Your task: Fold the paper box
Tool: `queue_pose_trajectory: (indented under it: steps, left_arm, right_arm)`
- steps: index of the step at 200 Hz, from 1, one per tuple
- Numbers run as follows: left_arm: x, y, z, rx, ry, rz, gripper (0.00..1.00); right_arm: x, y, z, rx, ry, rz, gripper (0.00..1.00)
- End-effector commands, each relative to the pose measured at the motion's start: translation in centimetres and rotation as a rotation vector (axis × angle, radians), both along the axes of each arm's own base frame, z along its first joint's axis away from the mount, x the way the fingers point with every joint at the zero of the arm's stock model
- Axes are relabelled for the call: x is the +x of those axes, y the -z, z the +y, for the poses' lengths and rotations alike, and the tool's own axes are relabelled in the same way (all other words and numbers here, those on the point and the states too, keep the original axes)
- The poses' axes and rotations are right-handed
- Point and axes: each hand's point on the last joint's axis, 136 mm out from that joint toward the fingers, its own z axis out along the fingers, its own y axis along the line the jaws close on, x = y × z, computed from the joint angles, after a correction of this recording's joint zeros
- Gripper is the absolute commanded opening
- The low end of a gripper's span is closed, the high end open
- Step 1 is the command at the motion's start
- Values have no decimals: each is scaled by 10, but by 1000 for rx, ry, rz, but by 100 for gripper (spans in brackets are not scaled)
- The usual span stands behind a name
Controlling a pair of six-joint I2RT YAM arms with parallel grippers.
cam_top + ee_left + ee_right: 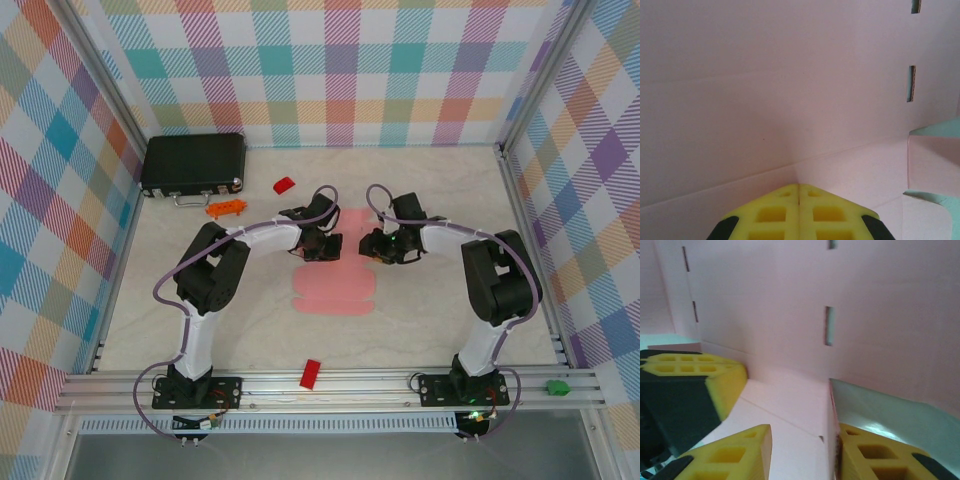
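Note:
The paper box (335,292) lies as a light-pink die-cut sheet in the middle of the table, and its far part sits between the two grippers. My left gripper (322,245) is at the sheet's far left. In the left wrist view its yellow fingertips (799,186) are shut together with nothing between them, pressing the pink card (790,100) at a crease. My right gripper (385,248) is at the far right. Its jaws (805,430) stand apart over the pink card (785,405). A raised flap edge (831,410) rests against the inner side of the right finger (875,455).
A black case (193,163) stands at the back left, with a red block (284,185) and an orange piece (226,208) beside it. A second red block (311,374) lies by the front rail and a green piece (556,386) on the rail at right. Plaid walls enclose the table.

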Motion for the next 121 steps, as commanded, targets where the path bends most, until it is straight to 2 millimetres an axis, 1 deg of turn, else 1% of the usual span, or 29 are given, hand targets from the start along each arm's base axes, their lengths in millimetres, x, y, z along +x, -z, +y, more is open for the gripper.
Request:
queue_pose_trajectory:
  steps: [1,31,70,95,121]
  left_arm:
    - [-19,31,22,99,-18,78,0]
    - [-20,31,22,96,-17,77,0]
    - [-19,30,21,93,-17,74,0]
    - [-19,28,21,93,-13,72,0]
    - [-15,20,19,90,-5,55,0]
  right_arm:
    - [3,-6,14,30,-47,-9,37]
    - [5,-3,20,45,-60,5,37]
    - [5,-1,22,47,-64,15,37]
    - [7,-5,18,23,-55,-6,37]
    - [11,-18,9,-20,-36,-46,37]
